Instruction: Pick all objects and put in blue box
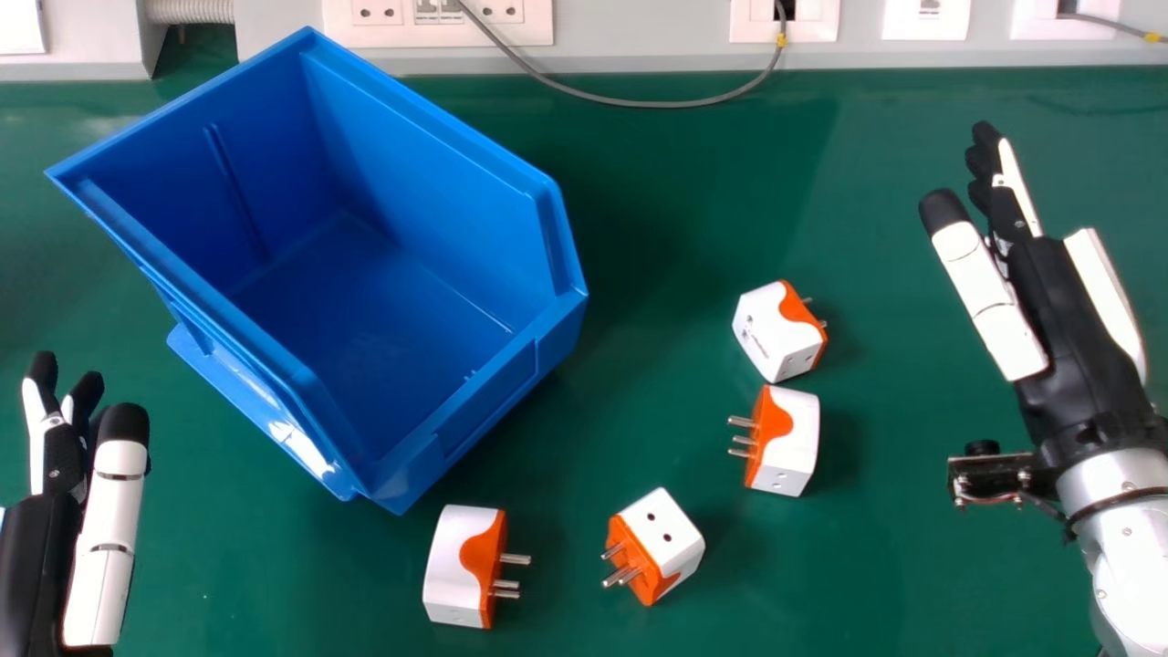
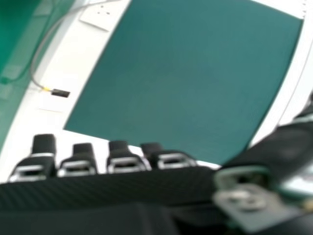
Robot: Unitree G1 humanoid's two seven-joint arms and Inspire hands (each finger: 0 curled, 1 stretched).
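Observation:
The blue box [image 1: 365,301] stands at the left of the head view with its inside bare. Four-sided white and orange plug adapters lie on the green table: one [image 1: 776,333] right of centre, another [image 1: 792,441] just below it, a third [image 1: 671,538] lower with pins to the left, and one [image 1: 456,566] below the box. My left hand [image 1: 105,538] is at the lower left, its fingers straight, left of the box. My right hand [image 1: 1058,301] is open and holds nothing, right of the adapters. In the right hand view my right hand [image 2: 122,186] shows its fingers extended.
The green table [image 1: 876,566] runs back to a pale wall trunking [image 1: 639,46] with sockets. A grey cable [image 1: 639,102] droops over the table's back edge behind the box. Bare table lies between the adapters and my right hand.

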